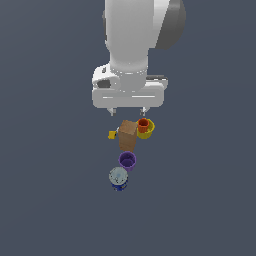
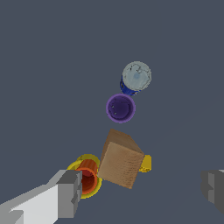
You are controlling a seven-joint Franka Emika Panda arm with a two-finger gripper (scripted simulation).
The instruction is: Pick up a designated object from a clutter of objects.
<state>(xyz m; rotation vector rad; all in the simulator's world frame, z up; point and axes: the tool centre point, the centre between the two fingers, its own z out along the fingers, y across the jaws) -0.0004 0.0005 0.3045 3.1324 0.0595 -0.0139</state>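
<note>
- The tool (image 1: 128, 111) hangs above the things, its fingers wide apart, holding nothing.
- The small orange cup (image 1: 143, 123) sits inside the yellow cup (image 1: 146, 132), beside the brown box (image 1: 127, 135), just under one finger (image 2: 70, 193).

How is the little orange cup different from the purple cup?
The orange cup is orange-red and sits inside the wider yellow cup; the purple cup stands alone on the floor. The orange cup looks narrower than the purple cup. The orange cup is beside the brown box, under the open gripper; the purple cup is next to the blue can. Both are upright, open and empty.
</note>
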